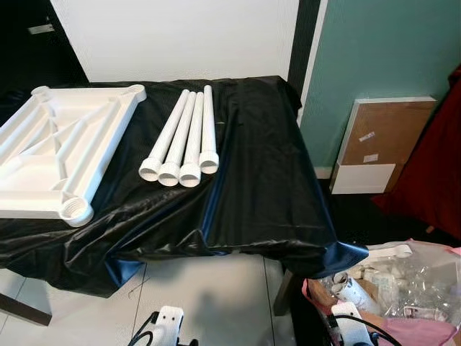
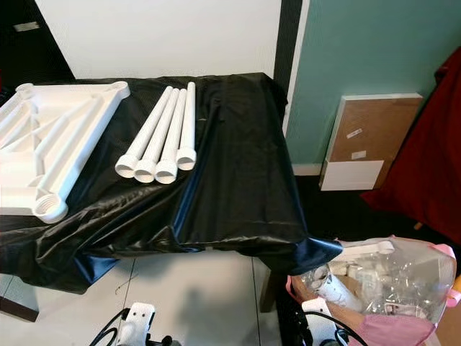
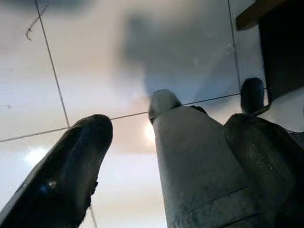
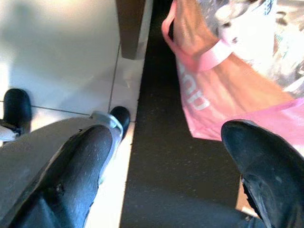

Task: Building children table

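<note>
Holding clear plastic wrap and white parts: pink bag (image 1: 403, 333).

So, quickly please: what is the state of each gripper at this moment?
Left gripper: open, holding nothing, hanging over the tiled floor.
Right gripper: open, holding nothing, hanging beside the pink bag.

**Hardly any legible writing**

The pink bag (image 4: 223, 90) carries pale printed letters on its side, seen at an angle in the right wrist view; the word cannot be made out. Two small white stickers sit on the brown board (image 1: 382, 137) at three o'clock, too small to read.
</note>
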Motion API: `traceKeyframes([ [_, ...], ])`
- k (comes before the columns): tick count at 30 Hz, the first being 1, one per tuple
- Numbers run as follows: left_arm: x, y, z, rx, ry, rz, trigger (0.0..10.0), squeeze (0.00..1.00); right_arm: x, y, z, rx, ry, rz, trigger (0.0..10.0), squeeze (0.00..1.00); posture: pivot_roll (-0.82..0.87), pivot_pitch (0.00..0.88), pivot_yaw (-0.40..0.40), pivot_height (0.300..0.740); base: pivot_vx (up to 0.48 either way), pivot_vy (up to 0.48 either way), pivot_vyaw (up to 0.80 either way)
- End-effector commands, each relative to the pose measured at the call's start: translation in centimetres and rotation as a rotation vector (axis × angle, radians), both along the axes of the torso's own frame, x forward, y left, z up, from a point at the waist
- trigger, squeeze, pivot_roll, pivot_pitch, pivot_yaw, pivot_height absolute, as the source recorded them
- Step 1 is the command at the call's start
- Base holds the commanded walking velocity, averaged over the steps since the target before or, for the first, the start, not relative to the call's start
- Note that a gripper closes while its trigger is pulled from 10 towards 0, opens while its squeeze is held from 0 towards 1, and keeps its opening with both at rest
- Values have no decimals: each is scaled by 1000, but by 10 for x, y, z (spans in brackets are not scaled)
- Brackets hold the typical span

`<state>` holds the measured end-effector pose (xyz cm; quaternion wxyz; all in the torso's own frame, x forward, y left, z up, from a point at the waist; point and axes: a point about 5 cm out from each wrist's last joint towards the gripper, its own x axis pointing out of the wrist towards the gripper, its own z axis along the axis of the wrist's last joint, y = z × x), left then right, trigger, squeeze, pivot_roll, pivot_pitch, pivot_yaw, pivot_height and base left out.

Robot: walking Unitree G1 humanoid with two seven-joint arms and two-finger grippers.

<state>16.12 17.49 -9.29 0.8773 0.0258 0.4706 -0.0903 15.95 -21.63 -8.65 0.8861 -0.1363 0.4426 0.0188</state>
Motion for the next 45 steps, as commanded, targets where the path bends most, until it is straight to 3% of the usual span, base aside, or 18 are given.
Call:
traceKeyframes([
  [1, -6, 3, -3, 66, 19, 50, 10000, 0, -8, 3, -4, 8, 31, 4, 10000, 0, -105, 0, 17, 740, 0, 334, 0],
  [45, -7, 7, -3, 81, 22, 45, 10000, 0, -14, 4, -7, 27, 41, -36, 10000, 0, -112, 0, 45, 740, 0, 358, 0],
])
